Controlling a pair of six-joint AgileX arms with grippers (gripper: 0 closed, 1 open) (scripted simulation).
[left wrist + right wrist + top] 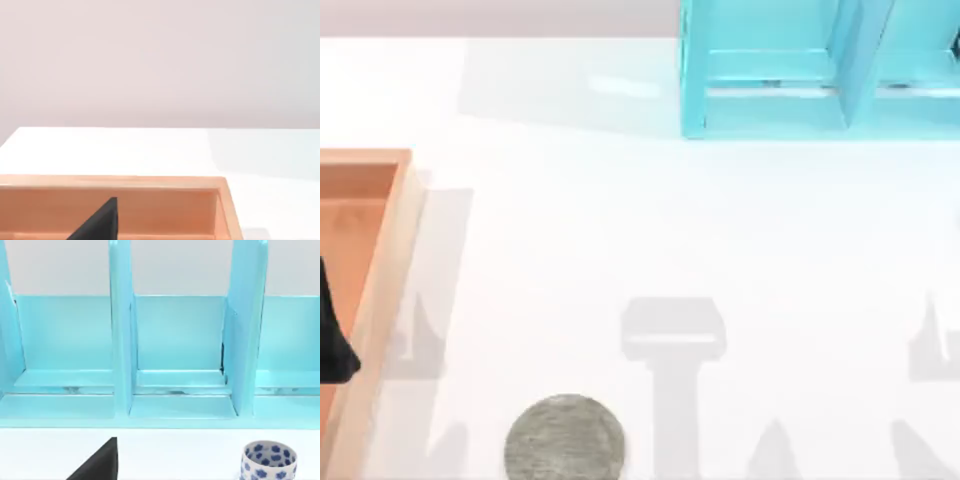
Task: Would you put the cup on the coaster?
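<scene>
- White table (pixel 620 230): spans the top view; grey shadows of both arms fall on its near half.
- Turquoise rack (pixel 790 70): at far edge, right of centre. Right wrist cam shows upright dividers splitting it into open bays.
- Wooden tray (pixel 380 250): light orange-brown, at table's left edge, raised rim. Left wrist cam looks across its inside wall.
- Coaster (pixel 565 438): mottled grey disc, flat on table at near edge, left of centre, well apart from tray & rack. Nothing on it.
- Cup (pixel 269 460): white w/ blue flowers, upright on table in front of rack, seen from right wrist cam. Not on coaster.
- Left gripper (pixel 335 340): dark shape over tray at far left edge; open or closed, can't tell.
- Right gripper (pixel 97 462): dark wedge low in right wrist cam, near cup but not touching; can't tell its state either.
</scene>
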